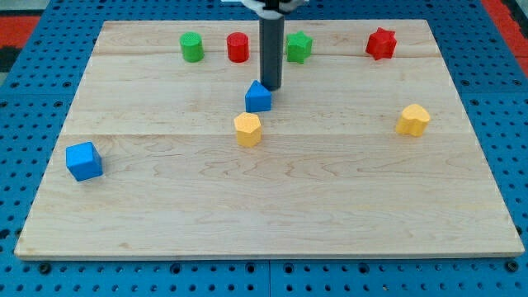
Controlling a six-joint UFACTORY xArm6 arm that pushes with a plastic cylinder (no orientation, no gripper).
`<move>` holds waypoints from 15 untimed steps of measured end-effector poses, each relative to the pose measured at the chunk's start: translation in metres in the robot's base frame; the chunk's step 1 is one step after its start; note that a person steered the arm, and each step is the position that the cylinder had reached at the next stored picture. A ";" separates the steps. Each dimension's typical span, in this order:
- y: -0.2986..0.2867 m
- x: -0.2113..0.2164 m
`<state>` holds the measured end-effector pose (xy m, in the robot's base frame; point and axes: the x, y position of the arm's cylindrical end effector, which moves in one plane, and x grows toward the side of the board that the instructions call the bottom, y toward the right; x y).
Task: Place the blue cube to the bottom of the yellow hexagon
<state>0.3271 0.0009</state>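
A blue cube [84, 161] lies near the left edge of the wooden board [272, 214]. A second, smaller blue block [258, 97] with a pointed top sits near the board's middle. A yellow hexagon-like block [247, 129] lies just below it. A second yellow block [413, 120], heart-shaped, lies at the view's right. My tip [271, 88] rests at the upper right edge of the small blue block and seems to touch it. It is far to the right of and above the blue cube.
Along the board's top edge stand a green cylinder [191, 47], a red cylinder [238, 47], a green block [299, 46] just right of my rod, and a red star-like block [380, 44]. Blue pegboard surrounds the board.
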 end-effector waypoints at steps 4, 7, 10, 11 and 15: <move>-0.249 0.111; -0.090 0.179; -0.100 0.234; -0.056 0.247; -0.025 0.220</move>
<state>0.5474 -0.0237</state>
